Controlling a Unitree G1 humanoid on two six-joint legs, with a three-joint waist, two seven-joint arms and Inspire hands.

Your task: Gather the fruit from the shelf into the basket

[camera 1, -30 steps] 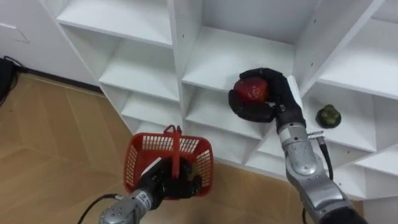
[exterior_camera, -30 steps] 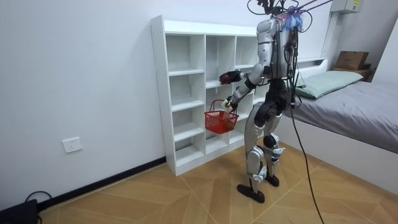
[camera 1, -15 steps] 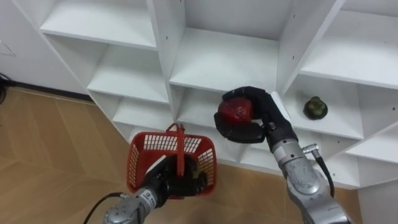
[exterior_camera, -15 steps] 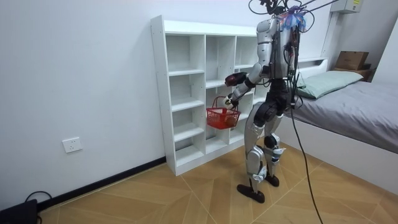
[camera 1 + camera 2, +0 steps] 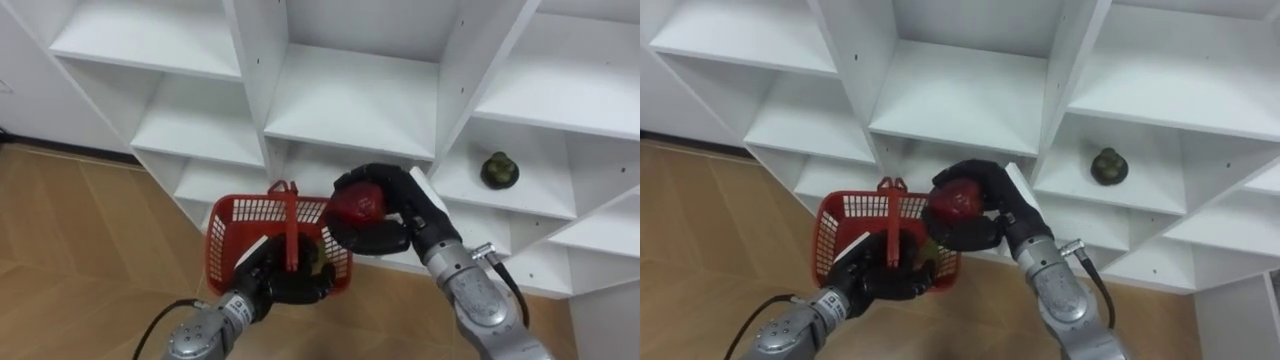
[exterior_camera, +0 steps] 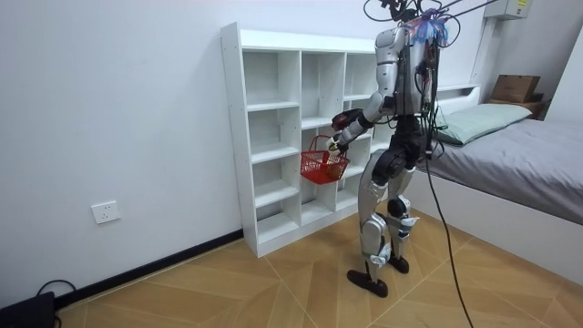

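My right hand (image 5: 392,212) is shut on a dark red fruit (image 5: 358,204), holding it just above the right rim of a red mesh basket (image 5: 235,232). My left hand (image 5: 283,283) is shut on the basket's red handle (image 5: 291,222) and holds it up in front of the white shelf unit (image 5: 350,100). Something greenish lies inside the basket, partly hidden. A green fruit (image 5: 500,170) rests on a shelf to the right. In the room view I stand facing the shelf unit (image 6: 291,128) with the basket (image 6: 321,164) at waist height.
The shelf unit has several open compartments; its upright dividers (image 5: 262,70) stand close behind the basket. A wooden floor (image 5: 80,230) lies below. A bed (image 6: 528,155) stands behind me at the room view's right, and a wall socket (image 6: 107,212) sits low on the wall.
My right hand has come away from the shelf, down and left with the red fruit, to the basket's rim. The left hand has raised the basket closer.
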